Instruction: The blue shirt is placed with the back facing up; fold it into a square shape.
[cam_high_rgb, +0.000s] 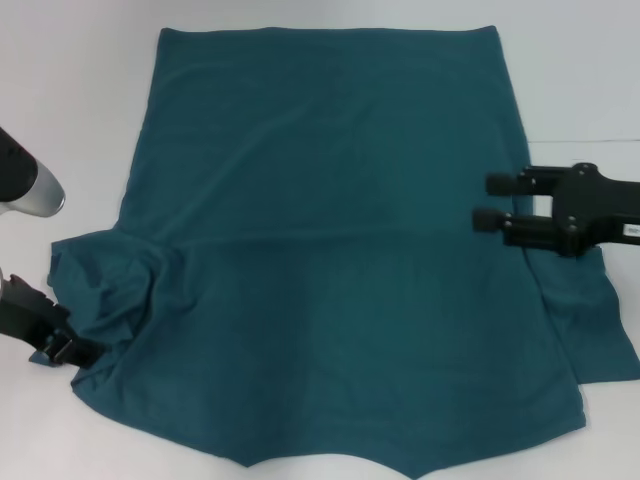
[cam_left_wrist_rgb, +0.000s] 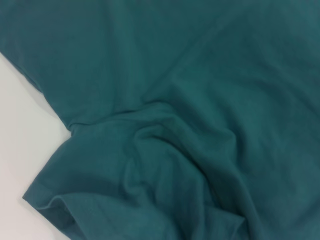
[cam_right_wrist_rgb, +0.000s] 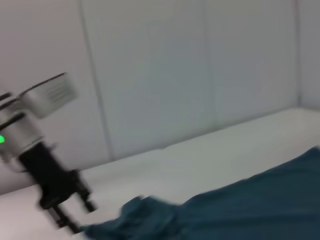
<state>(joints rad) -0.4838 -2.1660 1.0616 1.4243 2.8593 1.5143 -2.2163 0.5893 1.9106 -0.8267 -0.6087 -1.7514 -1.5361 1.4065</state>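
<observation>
The blue shirt (cam_high_rgb: 330, 250) lies flat on the white table (cam_high_rgb: 70, 90), plain side up, its hem at the far edge. Its left sleeve (cam_high_rgb: 105, 295) is bunched into folds, and the same folds fill the left wrist view (cam_left_wrist_rgb: 170, 145). My left gripper (cam_high_rgb: 80, 350) sits at that sleeve's outer edge, low over the table. In the right wrist view the left gripper (cam_right_wrist_rgb: 75, 215) shows two fingers apart beside the crumpled sleeve (cam_right_wrist_rgb: 135, 215). My right gripper (cam_high_rgb: 490, 201) hovers open over the shirt's right edge, holding nothing. The right sleeve (cam_high_rgb: 595, 330) lies flat.
White table surface shows to the left, right and beyond the shirt. A pale wall (cam_right_wrist_rgb: 175, 75) rises behind the table. The shirt's near edge runs close to the table's front.
</observation>
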